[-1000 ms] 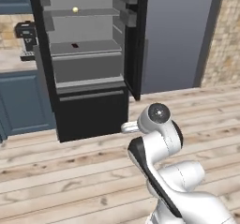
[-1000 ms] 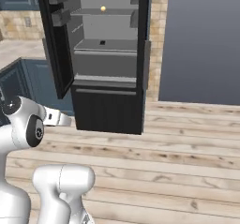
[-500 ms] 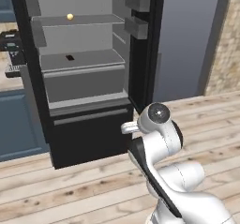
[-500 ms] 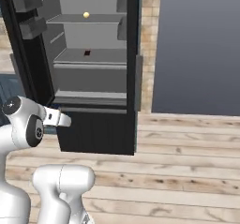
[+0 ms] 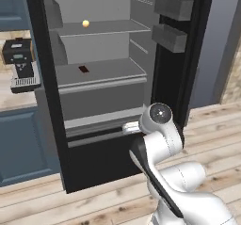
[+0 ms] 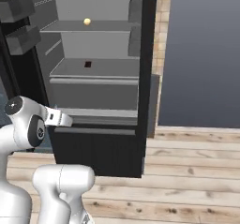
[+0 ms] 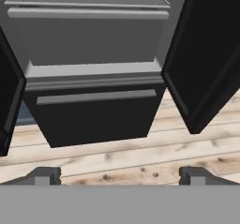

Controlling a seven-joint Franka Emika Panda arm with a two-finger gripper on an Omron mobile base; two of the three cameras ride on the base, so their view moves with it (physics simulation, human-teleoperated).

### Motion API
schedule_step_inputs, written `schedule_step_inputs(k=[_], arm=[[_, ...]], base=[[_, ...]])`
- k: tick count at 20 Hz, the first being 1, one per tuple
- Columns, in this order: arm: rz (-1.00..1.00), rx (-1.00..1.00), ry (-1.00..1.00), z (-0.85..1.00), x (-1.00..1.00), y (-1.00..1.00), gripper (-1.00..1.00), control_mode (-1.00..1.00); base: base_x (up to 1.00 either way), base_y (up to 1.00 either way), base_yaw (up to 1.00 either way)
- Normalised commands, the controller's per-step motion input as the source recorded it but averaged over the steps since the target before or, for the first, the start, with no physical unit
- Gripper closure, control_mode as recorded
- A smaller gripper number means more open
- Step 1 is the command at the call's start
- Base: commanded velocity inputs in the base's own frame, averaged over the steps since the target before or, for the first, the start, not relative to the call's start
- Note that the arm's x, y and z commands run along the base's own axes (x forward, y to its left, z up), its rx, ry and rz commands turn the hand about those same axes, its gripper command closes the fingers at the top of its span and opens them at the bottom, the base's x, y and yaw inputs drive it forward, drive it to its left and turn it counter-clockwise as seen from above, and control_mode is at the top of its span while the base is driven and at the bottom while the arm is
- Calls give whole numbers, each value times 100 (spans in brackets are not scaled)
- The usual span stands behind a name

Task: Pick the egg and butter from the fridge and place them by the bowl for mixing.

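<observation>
The fridge [image 5: 47,101] stands open in front of me, black-framed with a grey inside. The egg [image 5: 85,23] is a small pale yellow ball on the upper shelf, seen too in the right base view [image 6: 86,21]. The butter is on the shelf below; no bowl is in sight. My gripper [image 7: 120,176] is open and empty. It hangs low before the fridge's dark bottom drawer [image 7: 93,115], well below the egg's shelf. The arm's wrist [image 5: 160,115] is folded close to the fridge front.
The butter, a flat dark brown bar [image 5: 84,69], lies on the middle shelf. Grey door bins [image 5: 172,7] hang on the open right door, others on the left door [image 6: 18,7]. A coffee machine [image 5: 21,64] stands on the blue-cabinet counter at left. Wooden floor [image 7: 140,162] lies below.
The whole picture has shifted: the base has driven closer to the fridge, which now looms larger. The arm keeps its folded pose and the gripper stays open.
</observation>
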Motion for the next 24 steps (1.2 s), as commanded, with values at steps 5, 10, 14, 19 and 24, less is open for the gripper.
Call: schedule_step_inputs(k=[5, 10, 14, 19, 24], arm=[[0, 0, 0, 0, 0, 0, -100, 100], [0, 0, 0, 0, 0, 0, -100, 100], [0, 0, 0, 0, 0, 0, -100, 100], [0, 0, 0, 0, 0, 0, -100, 100], [0, 0, 0, 0, 0, 0, -100, 100]], base=[[11, 14, 0], [87, -5, 0], [100, 0, -3], [88, 4, -3], [48, 2, -2]])
